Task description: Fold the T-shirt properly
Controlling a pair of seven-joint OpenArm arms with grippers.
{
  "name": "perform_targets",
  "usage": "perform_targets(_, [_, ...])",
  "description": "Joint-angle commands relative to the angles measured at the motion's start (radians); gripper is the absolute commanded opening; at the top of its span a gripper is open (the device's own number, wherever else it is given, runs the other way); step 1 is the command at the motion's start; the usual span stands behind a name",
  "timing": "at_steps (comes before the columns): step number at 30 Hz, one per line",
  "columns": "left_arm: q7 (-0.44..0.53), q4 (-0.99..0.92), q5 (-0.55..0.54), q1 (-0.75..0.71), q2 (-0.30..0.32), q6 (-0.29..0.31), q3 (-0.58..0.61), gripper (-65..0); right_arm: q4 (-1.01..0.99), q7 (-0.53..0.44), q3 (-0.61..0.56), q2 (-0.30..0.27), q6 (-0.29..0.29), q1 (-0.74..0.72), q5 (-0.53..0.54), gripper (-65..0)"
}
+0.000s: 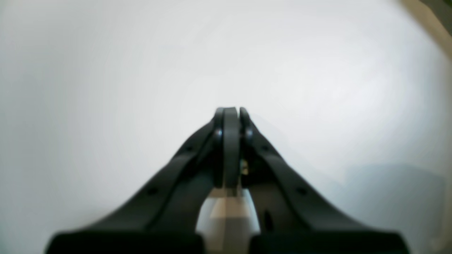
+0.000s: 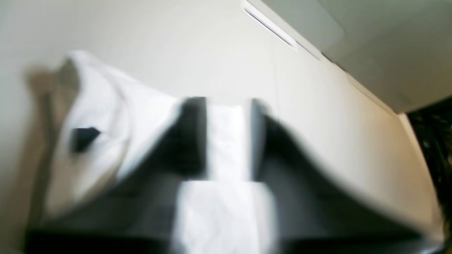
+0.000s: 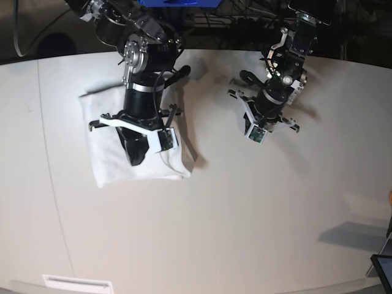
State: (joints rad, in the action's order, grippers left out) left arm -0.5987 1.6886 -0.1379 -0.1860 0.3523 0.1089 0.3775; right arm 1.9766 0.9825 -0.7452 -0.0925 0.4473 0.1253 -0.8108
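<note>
The white T-shirt (image 3: 110, 162) lies folded into a rough rectangle on the left of the table, plain side up. My right gripper (image 3: 138, 158) points down onto its right half. In the blurred right wrist view, white cloth fills the narrow gap between the dark fingers (image 2: 192, 141) of that gripper (image 2: 227, 106), and more of the T-shirt (image 2: 99, 106) bunches up to the left, with a small dark tag. My left gripper (image 3: 269, 113) hovers above bare table at the right, well clear of the shirt. The left gripper (image 1: 231, 110) is shut on nothing.
The white table (image 3: 245, 214) runs wide in front of both arms. A dark device corner (image 3: 383, 269) pokes in at the lower right edge. A white strip (image 3: 76, 283) lies at the front left edge. Cables and dark frames stand behind the table.
</note>
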Motion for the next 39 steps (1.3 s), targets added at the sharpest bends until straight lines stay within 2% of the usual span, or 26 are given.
perform_targets(1, [-0.008,0.031,-0.004,-0.016,0.004,0.002,-0.002,-65.0,0.019,-0.032,0.028,0.026,0.008,0.000,-0.006,-65.0])
perform_targets(2, [-0.008,0.048,-0.004,-0.031,0.004,0.002,-0.004,-65.0,0.019,-0.033,0.051,0.037,0.008,0.007,0.011,-61.2])
perform_targets(6, [-0.008,0.130,-0.002,-0.077,0.004,0.002,-0.008,-65.0,0.019,-0.038,0.126,0.052,0.008,0.061,0.107,-64.7])
perform_targets(13, [-0.008,0.144,0.005,-0.096,0.004,0.002,-0.008,-65.0,0.013,-0.242,0.247,0.050,0.008,0.211,0.318,-64.6])
perform_targets(16, [-0.010,0.144,0.005,-0.096,0.006,0.002,-0.008,-65.0,0.011,-0.279,0.260,0.049,0.008,0.245,0.371,-64.7])
perform_targets(23, [-0.011,0.146,0.004,-0.096,0.017,0.002,-0.008,-65.0,0.000,-0.285,0.232,0.044,0.008,0.262,0.485,-64.7])
perform_targets(32, [-0.011,0.146,0.005,-0.096,0.018,0.002,-0.008,-65.0,-0.067,-0.285,0.077,0.047,0.009,0.258,0.488,-64.7])
perform_targets(39, [-0.013,0.141,0.005,-0.096,0.018,0.002,-0.008,-65.0,-0.078,-0.285,0.014,0.046,0.011,0.259,0.488,-64.7])
